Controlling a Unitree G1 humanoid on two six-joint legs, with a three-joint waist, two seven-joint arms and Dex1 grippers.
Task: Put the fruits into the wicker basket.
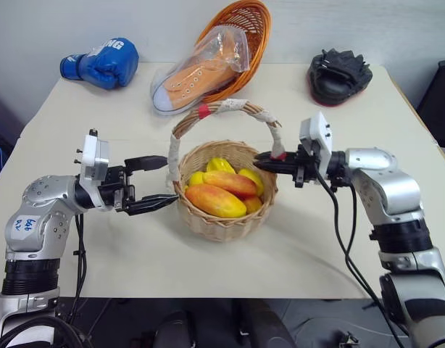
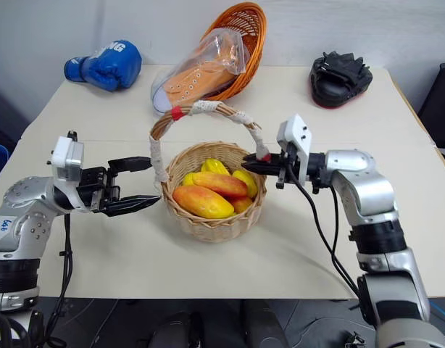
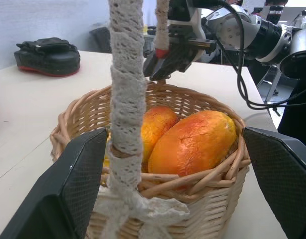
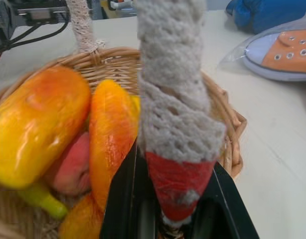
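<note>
Three bystanders sit along the far edge of the desk (image 1: 135,246): a blue boxing glove (image 1: 101,63) at the far left, a black focus pad (image 1: 339,75) with a red rim at the far right, and between them an orange oval basket (image 1: 240,36) tipped on its side, with an orange sneaker in a clear plastic bag (image 1: 197,76) leaning against it. None of them lies between the arms and the task's things; the nearest, the bagged sneaker, is just beyond the handle's arch.

The wicker basket (image 1: 222,217) stands near the middle of the desk, its tall handle (image 1: 222,110) wrapped in white lace tape with red bands. The fruits are inside it: two orange-yellow mangoes (image 1: 215,201) lie across the top, yellow fruits (image 1: 220,165) show behind and beside them, and a pink peach (image 4: 73,167) is tucked low under the mangoes.

The left end effector (image 1: 151,183) hangs level just left of the basket, released, its two black fingers spread wide either side of the handle's left foot without touching it. The right end effector (image 1: 269,161) reaches in from the right and is clenched on the handle's right leg at a red band (image 4: 180,181), just above the rim
</note>
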